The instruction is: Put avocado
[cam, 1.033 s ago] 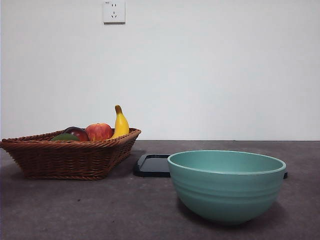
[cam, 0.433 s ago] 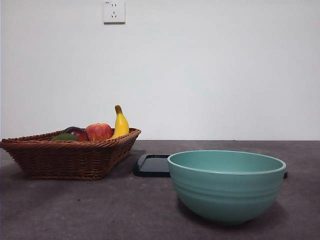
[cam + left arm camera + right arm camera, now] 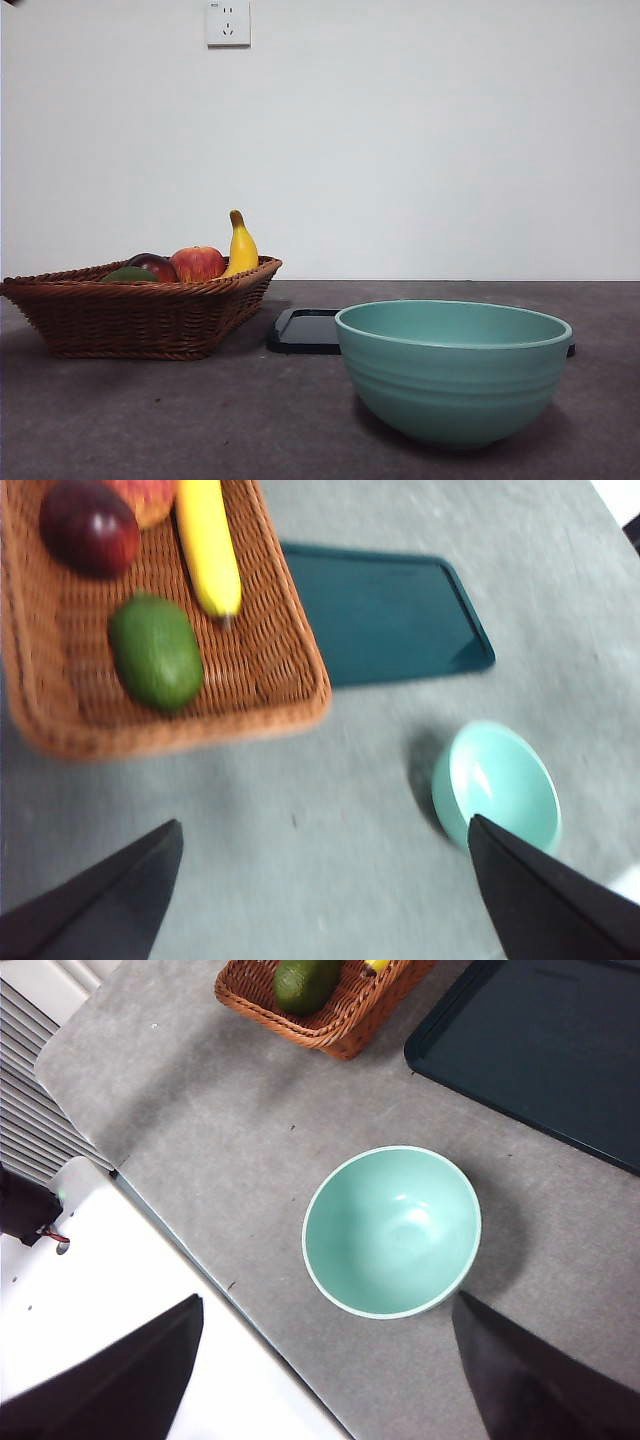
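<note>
The dark-green avocado [image 3: 155,652] lies in the brown wicker basket [image 3: 270,670], near its front rim. It also shows in the front view [image 3: 128,274] and in the right wrist view [image 3: 305,982]. My left gripper [image 3: 320,900] is open and empty, high above the table between the basket and the bowl. My right gripper [image 3: 325,1380] is open and empty, high above the teal bowl [image 3: 392,1230] near the table's edge.
The basket [image 3: 140,310] also holds a banana [image 3: 241,247], a red apple [image 3: 198,263] and a dark red-purple fruit [image 3: 155,264]. A dark flat tray [image 3: 308,330] lies behind the teal bowl [image 3: 453,370]. A black arm tip [image 3: 8,2] shows at the top left corner.
A small black arm tip has come into the top left corner of the front view. The fruit, basket, bowl and tray have not moved.
</note>
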You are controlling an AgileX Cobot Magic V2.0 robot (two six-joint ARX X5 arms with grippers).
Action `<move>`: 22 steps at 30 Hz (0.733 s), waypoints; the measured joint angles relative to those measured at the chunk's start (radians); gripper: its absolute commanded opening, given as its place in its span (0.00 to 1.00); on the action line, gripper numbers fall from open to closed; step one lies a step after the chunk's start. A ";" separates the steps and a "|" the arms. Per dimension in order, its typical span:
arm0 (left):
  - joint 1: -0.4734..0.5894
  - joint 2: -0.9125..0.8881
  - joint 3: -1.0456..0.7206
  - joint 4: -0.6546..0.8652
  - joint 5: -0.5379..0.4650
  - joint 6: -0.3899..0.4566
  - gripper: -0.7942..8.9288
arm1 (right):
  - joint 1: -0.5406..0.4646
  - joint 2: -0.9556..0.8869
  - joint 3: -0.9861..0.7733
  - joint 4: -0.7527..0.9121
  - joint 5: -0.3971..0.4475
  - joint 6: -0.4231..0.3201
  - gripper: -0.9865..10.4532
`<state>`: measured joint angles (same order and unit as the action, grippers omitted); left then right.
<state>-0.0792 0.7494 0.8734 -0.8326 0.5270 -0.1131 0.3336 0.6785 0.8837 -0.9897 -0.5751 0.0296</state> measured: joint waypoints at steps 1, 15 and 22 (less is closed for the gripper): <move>-0.008 0.035 0.012 0.024 -0.010 -0.006 0.55 | 0.000 0.000 0.000 0.000 0.000 0.000 0.43; -0.159 0.497 0.240 0.152 -0.305 -0.011 0.53 | 0.000 0.000 0.000 0.005 0.004 0.000 0.43; -0.199 0.707 0.319 0.182 -0.417 -0.004 0.53 | 0.000 0.000 0.000 0.005 0.005 0.000 0.43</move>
<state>-0.2783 1.4567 1.1927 -0.6510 0.1097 -0.1169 0.3336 0.6785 0.8837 -0.9848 -0.5705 0.0299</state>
